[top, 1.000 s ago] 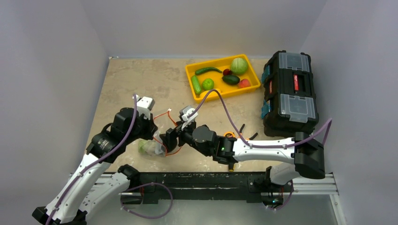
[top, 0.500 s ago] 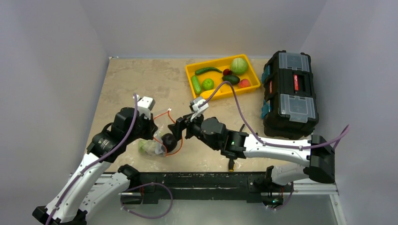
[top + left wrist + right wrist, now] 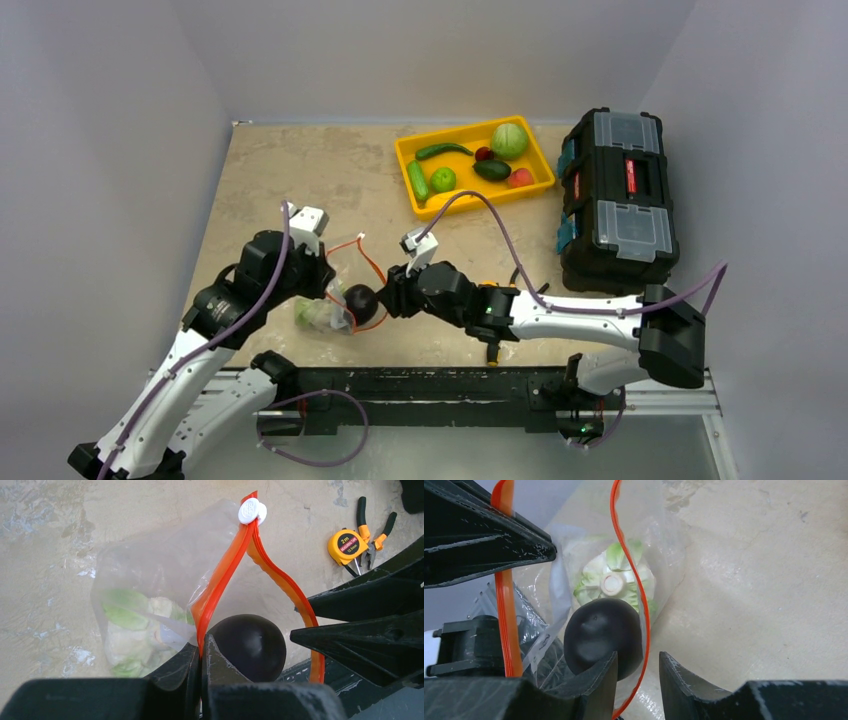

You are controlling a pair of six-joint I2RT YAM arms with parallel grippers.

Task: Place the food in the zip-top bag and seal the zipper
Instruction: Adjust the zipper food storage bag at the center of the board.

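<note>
The zip-top bag [image 3: 318,315] [image 3: 150,575] lies on the table with its mouth held open. A white and green cauliflower [image 3: 131,630] [image 3: 613,580] is inside. My left gripper [image 3: 335,292] [image 3: 201,644] is shut on one side of the orange-red zipper [image 3: 225,575]. The zipper's white slider [image 3: 252,511] sits at the far end. A dark purple eggplant [image 3: 360,300] [image 3: 248,647] [image 3: 601,637] rests in the bag's mouth. My right gripper [image 3: 392,295] [image 3: 638,656] is open by a narrow gap, its jaws astride the other zipper side [image 3: 638,600], just short of the eggplant.
A yellow tray [image 3: 402,160] at the back holds several more toy vegetables. A black toolbox [image 3: 615,200] stands at the right. A yellow tape measure [image 3: 346,546] and pliers [image 3: 371,530] lie on the table behind my right arm.
My right gripper left the eggplant in the bag's mouth, drew back, then came down over the near zipper side with its jaws narrowing. The left gripper has not moved.
</note>
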